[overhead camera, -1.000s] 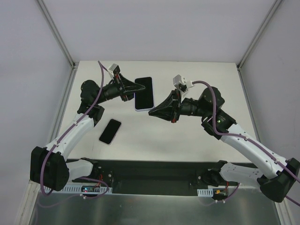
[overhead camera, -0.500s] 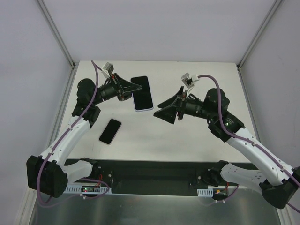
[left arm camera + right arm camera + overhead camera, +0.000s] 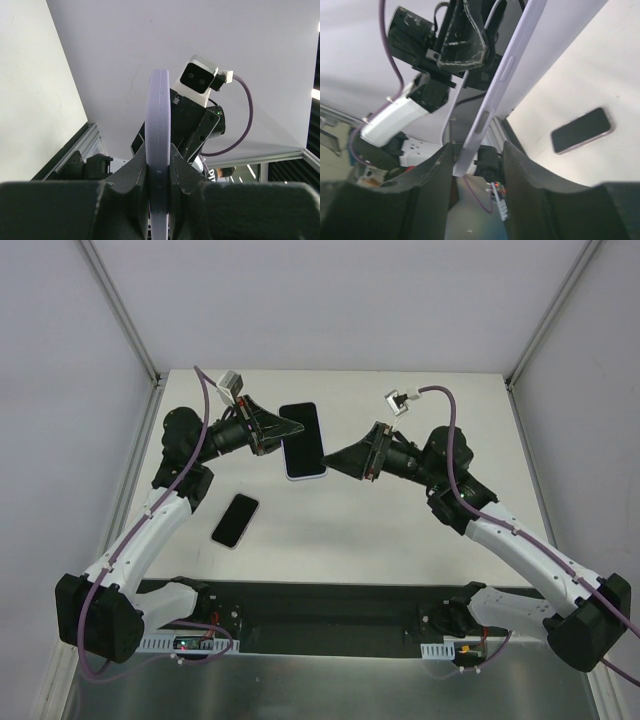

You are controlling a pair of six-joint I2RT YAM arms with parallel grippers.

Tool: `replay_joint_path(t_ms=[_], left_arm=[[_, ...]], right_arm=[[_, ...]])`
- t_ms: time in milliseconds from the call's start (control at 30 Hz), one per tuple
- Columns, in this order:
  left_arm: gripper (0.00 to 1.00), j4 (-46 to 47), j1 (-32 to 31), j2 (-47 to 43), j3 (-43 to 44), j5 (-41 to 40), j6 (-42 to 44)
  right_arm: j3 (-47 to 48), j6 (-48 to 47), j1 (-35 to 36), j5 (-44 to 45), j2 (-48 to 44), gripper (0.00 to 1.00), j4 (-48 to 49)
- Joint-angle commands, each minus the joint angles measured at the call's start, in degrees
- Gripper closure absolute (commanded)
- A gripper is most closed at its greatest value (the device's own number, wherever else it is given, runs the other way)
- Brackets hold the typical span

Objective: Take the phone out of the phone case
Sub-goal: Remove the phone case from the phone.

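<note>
The phone, dark screen up, sits in a lavender case [image 3: 303, 440] held in the air over the back of the table. My left gripper [image 3: 290, 427] is shut on the case's left long edge; in the left wrist view the case [image 3: 158, 115] stands edge-on between the closed jaws [image 3: 158, 155]. My right gripper [image 3: 335, 461] is open at the case's near right corner. In the right wrist view the case's edge [image 3: 495, 90] runs down between my open jaws [image 3: 477, 150], its end close to the left finger [image 3: 432, 175], apart from the right one.
A second dark phone [image 3: 235, 520] lies flat on the table at front left, also in the right wrist view [image 3: 581, 130]. White walls with metal rails [image 3: 130, 330] enclose the table. The right arm's wrist camera [image 3: 199, 75] faces the left one.
My right gripper has swung slightly toward the back, to the case's near right corner, its open jaws now around the case's end. The left gripper shifted the case slightly left, then held still.
</note>
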Motion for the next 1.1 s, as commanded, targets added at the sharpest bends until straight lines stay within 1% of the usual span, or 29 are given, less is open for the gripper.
replay_joint_path(t_ms=[0, 33, 100, 200, 233, 267, 400, 500, 533, 600, 633, 733, 800, 833, 933, 1067], left_arm=[[1.00, 4.4, -0.1, -1.5, 3.2, 0.9, 0.1], [1.00, 4.5, 0.0, -1.5, 3.2, 0.9, 0.1], [1.00, 4.4, 0.1, -1.5, 3.1, 0.5, 0.2], [1.00, 4.2, 0.5, -1.5, 2.7, -0.4, 0.5], [1.00, 3.8, 0.6, -1.5, 2.7, -0.6, 0.6], [1.00, 3.5, 0.7, -1.6, 2.9, -0.9, 1.2], [1.00, 3.3, 0.8, -1.5, 3.1, -1.8, 1.6], [1.00, 3.3, 0.9, -1.4, 3.3, -1.8, 1.5], [1.00, 3.3, 0.9, -1.4, 3.3, -1.8, 1.6], [1.00, 3.3, 0.9, -1.4, 3.2, -1.7, 1.7], [1.00, 3.3, 0.9, -1.4, 3.2, -1.7, 1.6], [1.00, 3.0, 1.0, -1.5, 2.9, -1.9, 1.9], [1.00, 2.4, 1.1, -1.7, 2.7, -2.5, 2.2], [1.00, 2.2, 1.2, -1.8, 2.7, -2.8, 2.6], [1.00, 0.9, 1.4, -2.1, 2.8, -3.8, 3.4], [1.00, 0.0, 1.6, -2.5, 2.8, -4.8, 4.5]], right_arm=[[-0.7, 6.8, -0.4, -1.8, 0.2, 0.63, 9.6], [-1.1, 7.2, -0.4, -1.8, 0.2, 0.71, 10.3], [-1.4, 8.4, -0.5, -2.3, 0.0, 0.71, 10.9], [-2.5, 10.2, -0.5, -2.5, -0.4, 0.62, 11.9], [-2.8, 10.5, -0.5, -2.3, -0.6, 0.56, 12.1], [-3.6, 10.8, -0.5, -2.2, -0.9, 0.54, 12.3], [-5.0, 12.1, -0.5, -1.2, -1.5, 0.54, 12.7], [-5.5, 13.0, -0.5, -1.0, -1.4, 0.59, 13.6], [-5.5, 13.2, -0.5, -1.0, -1.3, 0.63, 14.1], [-5.4, 13.3, -0.5, -0.9, -1.1, 0.69, 14.4], [-5.4, 13.5, -0.5, -0.9, -1.0, 0.74, 15.0], [-5.7, 15.5, -0.5, -1.8, 0.1, 0.80, 18.4], [-6.2, 18.1, -0.5, -2.4, 1.0, 0.79, 20.6], [-6.7, 18.8, -0.4, -2.4, 1.1, 0.74, 22.1], [-7.5, 19.3, -0.2, -2.0, 1.1, 0.65, 22.4], [-7.7, 19.4, -0.1, -1.8, 1.0, 0.64, 22.4]])
